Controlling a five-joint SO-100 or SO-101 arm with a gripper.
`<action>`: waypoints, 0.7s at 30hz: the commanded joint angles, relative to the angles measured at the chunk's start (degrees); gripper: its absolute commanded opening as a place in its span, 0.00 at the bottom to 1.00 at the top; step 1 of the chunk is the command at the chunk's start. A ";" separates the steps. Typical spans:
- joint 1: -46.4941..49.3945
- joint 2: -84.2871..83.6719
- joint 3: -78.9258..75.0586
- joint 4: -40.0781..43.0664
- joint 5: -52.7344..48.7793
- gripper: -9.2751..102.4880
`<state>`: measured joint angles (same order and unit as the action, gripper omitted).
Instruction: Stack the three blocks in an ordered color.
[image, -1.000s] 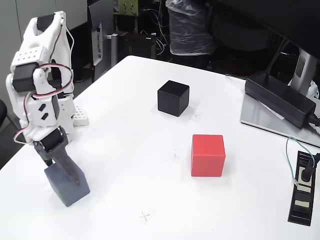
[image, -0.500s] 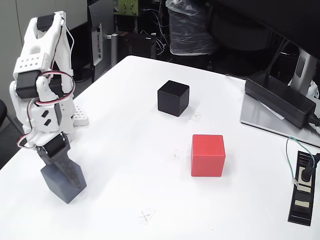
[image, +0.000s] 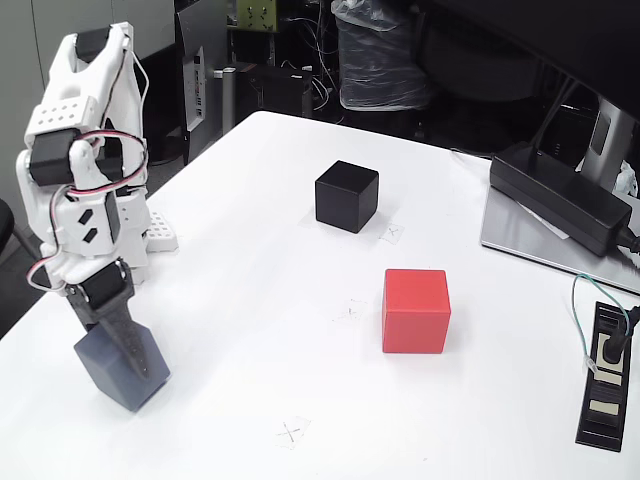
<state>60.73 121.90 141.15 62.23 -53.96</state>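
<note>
White counter (image: 250, 260) edging a cluttered workroom. Fingers (image: 128, 352) close on the grey cube (image: 112, 368), left of the red cube (image: 416, 310), likely for stacking; black cube (image: 347, 195) beyond.

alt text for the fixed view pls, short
A white robot arm's pincer is down on a slate grey cube at the white table's near left edge; a red cube and black cube sit apart mid-table.

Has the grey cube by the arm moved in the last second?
Yes. The grey cube, with the gripper closing on it, has slid left, away from the pencilled cross on the table.
</note>
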 joint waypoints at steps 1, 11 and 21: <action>-0.70 -0.18 -1.41 -0.26 0.09 0.19; -7.91 -0.18 -17.93 0.70 5.98 0.11; -19.25 -0.44 -39.81 16.00 9.84 0.12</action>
<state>44.38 120.94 108.46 74.00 -45.00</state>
